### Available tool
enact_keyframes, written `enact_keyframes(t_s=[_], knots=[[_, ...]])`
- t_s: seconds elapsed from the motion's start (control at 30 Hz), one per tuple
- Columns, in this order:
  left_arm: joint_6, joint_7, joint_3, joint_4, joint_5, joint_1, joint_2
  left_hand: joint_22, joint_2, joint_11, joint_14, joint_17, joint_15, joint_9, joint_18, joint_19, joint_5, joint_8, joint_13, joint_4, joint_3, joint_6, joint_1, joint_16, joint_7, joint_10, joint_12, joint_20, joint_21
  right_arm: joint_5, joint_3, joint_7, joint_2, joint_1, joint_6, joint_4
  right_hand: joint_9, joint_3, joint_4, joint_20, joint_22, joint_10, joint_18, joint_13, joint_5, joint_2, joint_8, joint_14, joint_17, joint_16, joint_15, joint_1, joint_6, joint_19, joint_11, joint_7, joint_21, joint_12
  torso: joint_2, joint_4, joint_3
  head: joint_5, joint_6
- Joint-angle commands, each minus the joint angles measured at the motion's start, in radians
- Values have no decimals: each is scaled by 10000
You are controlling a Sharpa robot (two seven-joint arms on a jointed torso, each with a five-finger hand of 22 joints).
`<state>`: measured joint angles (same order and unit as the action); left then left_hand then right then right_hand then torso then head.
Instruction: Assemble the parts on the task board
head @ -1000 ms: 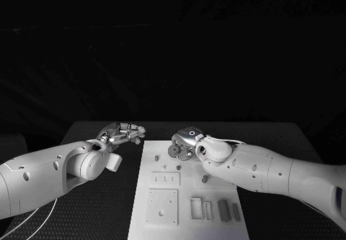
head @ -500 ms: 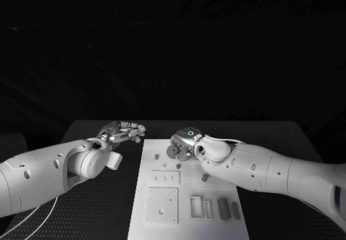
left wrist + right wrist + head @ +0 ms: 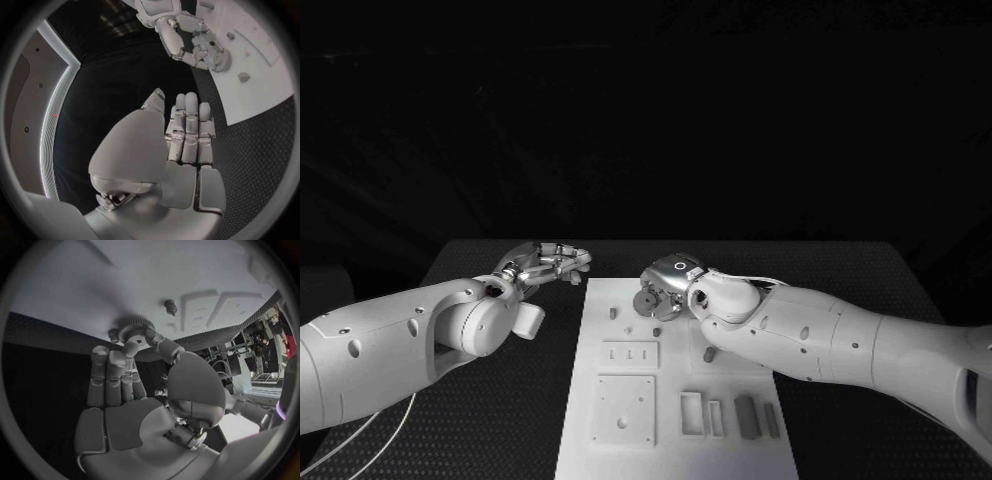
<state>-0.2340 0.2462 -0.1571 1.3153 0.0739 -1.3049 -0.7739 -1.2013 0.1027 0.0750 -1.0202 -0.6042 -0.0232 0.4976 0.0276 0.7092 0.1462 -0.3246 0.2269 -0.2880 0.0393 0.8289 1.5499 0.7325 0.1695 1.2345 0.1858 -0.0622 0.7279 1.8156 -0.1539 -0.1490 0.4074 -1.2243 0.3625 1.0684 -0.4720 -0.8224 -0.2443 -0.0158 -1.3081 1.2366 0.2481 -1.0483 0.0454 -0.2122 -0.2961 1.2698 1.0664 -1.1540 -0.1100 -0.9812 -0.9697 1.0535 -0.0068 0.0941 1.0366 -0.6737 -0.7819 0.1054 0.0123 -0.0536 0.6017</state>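
Right wrist view: my right hand (image 3: 134,390) pinches a toothed wheel (image 3: 134,330) in its fingers; it could slip. My left hand (image 3: 184,135) holds nothing, fingers straight.

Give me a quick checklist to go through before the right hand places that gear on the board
1. Gear held by the right hand: ok, pinched between thumb and a finger.
2. Gear over the task board: ok, above its far end.
3. Left hand out of the way: ok, off the board's far left corner, holding nothing.
4. Small peg near the gear still standing: ok, upright on the board.
5. Gear lined up with its seat: cannot tell, the seat is hidden by the hand.
6. Gear bore facing down: cannot tell.
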Motion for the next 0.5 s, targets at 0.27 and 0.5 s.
enact_keyframes(t_s=[0.27,0.5], knots=[[109,83,8,19,-42,-12,-1,18,-1,47,36,13,-2,17,127,6,-39,49,18,-18,51,26,-81,-65,46,54,-42,-111,39,-4,-55,-2,-19,46,-98,-72,168,383,-212,28,-10,-227,137,64,30,-345,442,-174,-76,12,140,-21,847,-128,167,294,-10,-99,-8,7,5,27,9],[102,79,8,33,-42,-12,-16,21,-1,48,35,13,-1,18,126,5,-39,51,20,-19,51,26,-83,-65,46,55,-45,-112,42,-177,-55,41,40,46,114,-27,152,593,-210,65,3,-289,137,82,38,-418,448,-215,-96,7,165,49,937,-161,196,324,-26,-133,-3,-25,8,38,-5]])
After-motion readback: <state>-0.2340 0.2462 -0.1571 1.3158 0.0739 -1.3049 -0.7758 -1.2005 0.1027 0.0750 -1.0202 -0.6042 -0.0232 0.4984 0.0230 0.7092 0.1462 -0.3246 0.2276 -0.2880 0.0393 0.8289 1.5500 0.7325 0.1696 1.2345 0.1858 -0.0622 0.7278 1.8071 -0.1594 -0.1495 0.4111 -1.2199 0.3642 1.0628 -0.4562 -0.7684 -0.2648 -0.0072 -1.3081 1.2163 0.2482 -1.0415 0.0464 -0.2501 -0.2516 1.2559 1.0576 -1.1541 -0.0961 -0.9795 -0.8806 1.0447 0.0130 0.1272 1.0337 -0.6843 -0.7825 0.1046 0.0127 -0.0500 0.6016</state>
